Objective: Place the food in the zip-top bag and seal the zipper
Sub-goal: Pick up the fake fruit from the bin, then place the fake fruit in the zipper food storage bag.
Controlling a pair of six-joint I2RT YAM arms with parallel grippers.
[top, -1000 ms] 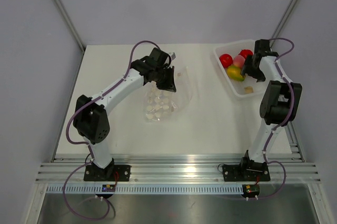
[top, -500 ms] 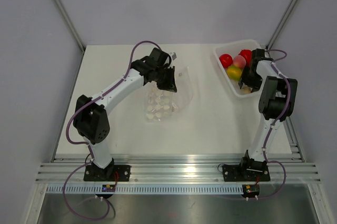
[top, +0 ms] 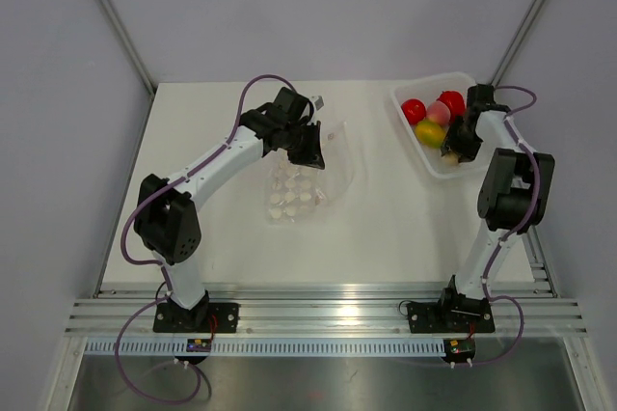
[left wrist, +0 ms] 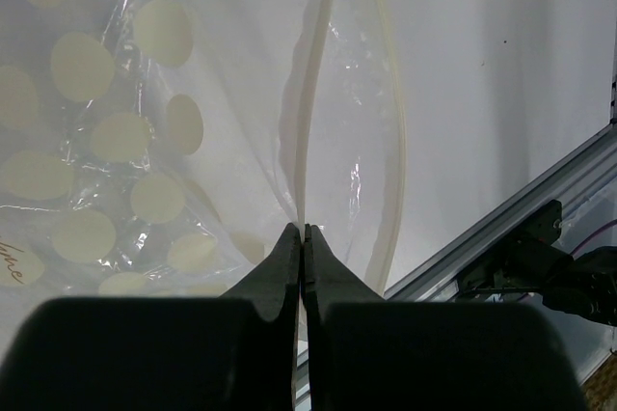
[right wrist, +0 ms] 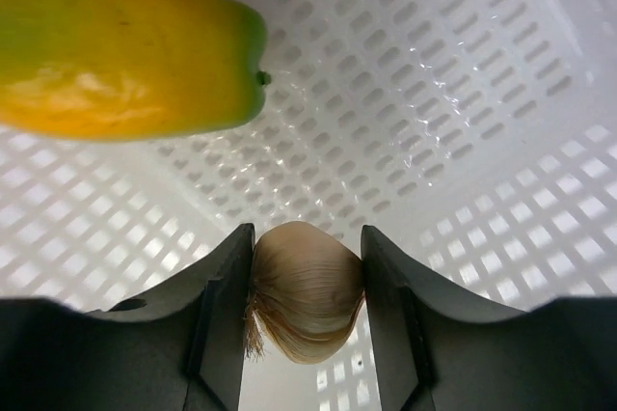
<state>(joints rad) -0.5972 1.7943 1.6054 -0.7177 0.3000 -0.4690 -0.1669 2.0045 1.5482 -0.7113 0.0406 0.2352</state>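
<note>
The clear zip-top bag (top: 301, 184) with white dots lies mid-table, its mouth lifted. My left gripper (top: 310, 154) is shut on one lip of the mouth; in the left wrist view the gripper (left wrist: 305, 230) pinches the zipper strip (left wrist: 313, 93) and the other lip (left wrist: 397, 141) bows away, so the mouth is open. Red fruits (top: 414, 110) and a yellow-green one (top: 430, 133) lie in the white tray (top: 436, 172). My right gripper (top: 457, 141) is down in the tray, shut on a pale garlic bulb (right wrist: 307, 290), beside the yellow-green food (right wrist: 125, 54).
The white tray has a perforated floor (right wrist: 434, 93) and walls close around the right gripper. A metal rail (top: 318, 297) runs along the table's near edge. Grey walls stand on the left, right and back.
My right gripper has shifted inside the tray toward its near side and lowered. The left gripper keeps its hold on the bag lip; the bag has barely moved.
</note>
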